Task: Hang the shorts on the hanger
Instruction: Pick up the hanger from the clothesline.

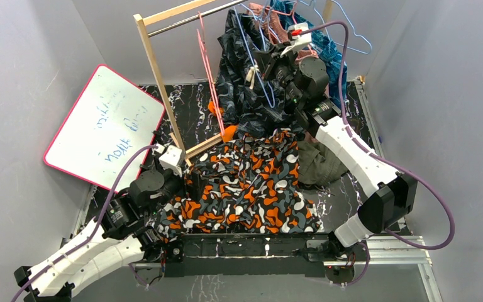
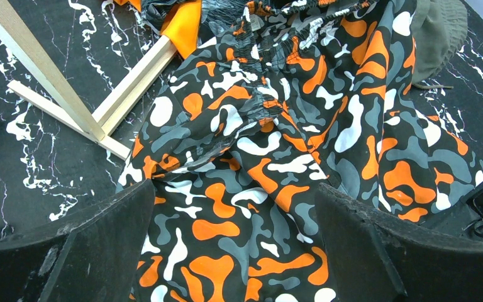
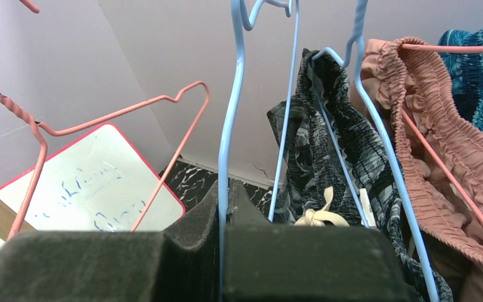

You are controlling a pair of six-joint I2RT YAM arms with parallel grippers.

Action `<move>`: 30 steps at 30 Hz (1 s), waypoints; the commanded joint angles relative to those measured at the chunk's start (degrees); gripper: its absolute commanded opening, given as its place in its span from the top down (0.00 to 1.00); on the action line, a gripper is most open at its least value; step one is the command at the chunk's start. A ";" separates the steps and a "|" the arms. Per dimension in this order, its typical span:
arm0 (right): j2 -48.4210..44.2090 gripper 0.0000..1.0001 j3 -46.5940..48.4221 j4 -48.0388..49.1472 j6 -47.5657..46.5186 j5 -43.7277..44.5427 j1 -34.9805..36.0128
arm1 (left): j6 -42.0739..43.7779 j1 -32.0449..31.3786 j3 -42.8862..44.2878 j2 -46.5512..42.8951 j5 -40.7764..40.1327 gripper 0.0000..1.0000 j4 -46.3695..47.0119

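The right gripper (image 3: 221, 217) is clenched on the blue hanger (image 3: 222, 182) near the middle of the rail, well apart from the shorts (image 1: 245, 182), which lie spread near centre directly beneath the released left gripper (image 2: 234, 201), the nearer arm.

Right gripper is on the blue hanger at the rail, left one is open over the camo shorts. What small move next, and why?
Probably raise the right gripper a little to unhook the hanger from the rail. Its jaws are shut on the light-blue wire, so the hanger looks secured, while the shorts lie spread under the open left gripper, not yet gripped.
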 commanded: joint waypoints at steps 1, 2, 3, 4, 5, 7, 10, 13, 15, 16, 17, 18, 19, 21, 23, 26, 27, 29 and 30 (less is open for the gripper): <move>-2.63 1.00 -0.64 7.04 -0.21 -1.88 -0.33 | 0.42 0.26 1.09 -0.56 -0.13 0.02 0.00; -2.89 1.00 -0.98 7.17 -0.06 -2.01 -0.34 | 0.37 0.25 1.02 -0.56 -0.13 0.02 0.00; -3.16 1.00 -1.25 7.17 0.05 -2.06 -0.32 | 0.34 0.24 1.04 -0.56 -0.15 0.02 0.00; -3.60 1.00 -1.72 7.14 0.20 -2.12 -0.34 | 0.33 0.23 1.03 -0.56 -0.15 0.02 0.02; -4.12 1.00 -2.39 7.32 0.40 -2.04 -0.30 | 0.33 0.22 1.02 -0.56 -0.15 0.02 0.00; -5.51 1.00 -3.88 7.41 0.65 -1.72 -0.32 | 0.33 0.29 1.01 -0.47 -0.14 0.02 -0.04; -8.18 1.00 -6.73 7.40 1.08 -1.56 -0.34 | 0.22 0.22 1.09 -0.38 -0.10 0.02 0.00; -11.85 1.00 -10.16 6.99 1.63 -1.58 -0.35 | 0.20 0.21 1.13 -0.34 0.12 0.02 -0.04; -15.25 1.00 -12.54 5.98 1.99 -1.58 -0.34 | 0.07 0.27 1.13 -0.42 0.08 0.01 -0.09; -16.75 1.00 -13.64 5.20 2.18 -1.60 -0.34 | 0.07 0.29 1.18 -0.51 0.02 0.02 -0.13; -18.46 1.00 -14.72 4.48 2.33 -1.84 -0.41 | 0.00 0.24 1.03 -0.66 -0.15 0.02 -0.09; -20.12 1.00 -15.94 3.48 2.61 -1.94 -0.35 | -0.08 0.23 1.07 -0.85 -0.28 0.02 -0.09; -22.11 1.00 -17.16 2.31 2.90 -2.03 -0.34 | -0.18 0.24 1.02 -1.09 -0.55 0.02 -0.09; -26.11 1.00 -19.44 -0.66 3.22 -2.46 -0.39 | -0.28 0.27 1.13 -1.64 -0.84 0.02 -0.13; -29.70 1.00 -21.01 -4.71 3.26 -5.63 -0.35 | -1.07 0.25 2.25 -2.88 -2.45 0.06 -0.42; -33.69 1.00 -20.40 -15.25 1.78 -13.18 -0.33 | -4.84 0.28 3.68 -8.36 -4.23 0.07 0.42; -35.40 1.00 -21.05 -17.15 1.57 -15.34 -0.27 | -5.09 0.28 3.80 -10.52 -3.22 0.07 1.66; -39.05 1.00 -22.62 -20.12 1.12 -18.79 -0.31 | -5.46 0.24 4.21 -14.30 -0.57 0.03 4.56; -41.33 1.00 -23.36 -21.80 0.60 -20.45 -0.29 | -5.38 0.27 4.46 -15.65 1.28 0.02 6.03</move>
